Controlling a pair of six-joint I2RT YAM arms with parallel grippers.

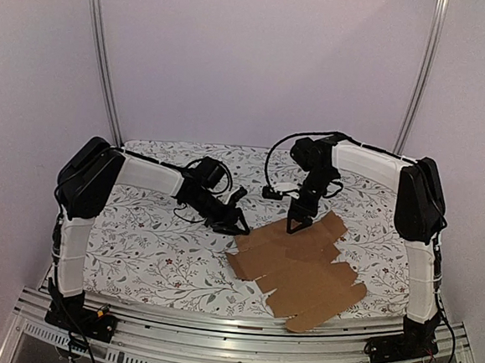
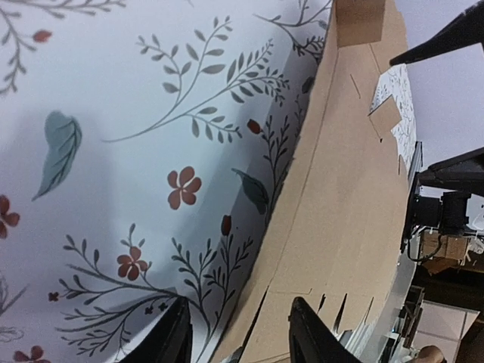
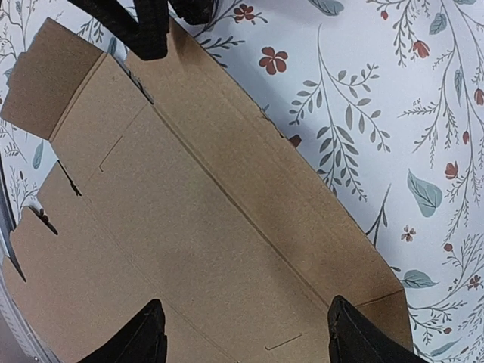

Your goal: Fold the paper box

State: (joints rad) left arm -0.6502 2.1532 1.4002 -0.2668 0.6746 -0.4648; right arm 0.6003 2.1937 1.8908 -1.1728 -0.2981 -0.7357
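Observation:
The paper box (image 1: 303, 266) is a flat brown die-cut cardboard sheet with flaps and tabs, lying unfolded on the floral cloth right of centre. My left gripper (image 1: 241, 226) is low over the cloth at the sheet's left edge, open and empty; in its wrist view its fingertips (image 2: 175, 333) straddle the cardboard edge (image 2: 340, 219). My right gripper (image 1: 296, 225) points down over the sheet's far part, open and empty. Its wrist view shows the creased sheet (image 3: 189, 219) spread below its fingertips (image 3: 151, 333).
A white tablecloth (image 1: 153, 250) printed with leaves and red flowers covers the table. Aluminium rails (image 1: 212, 351) run along the near edge. Two metal posts (image 1: 101, 53) stand at the back corners against the plain wall.

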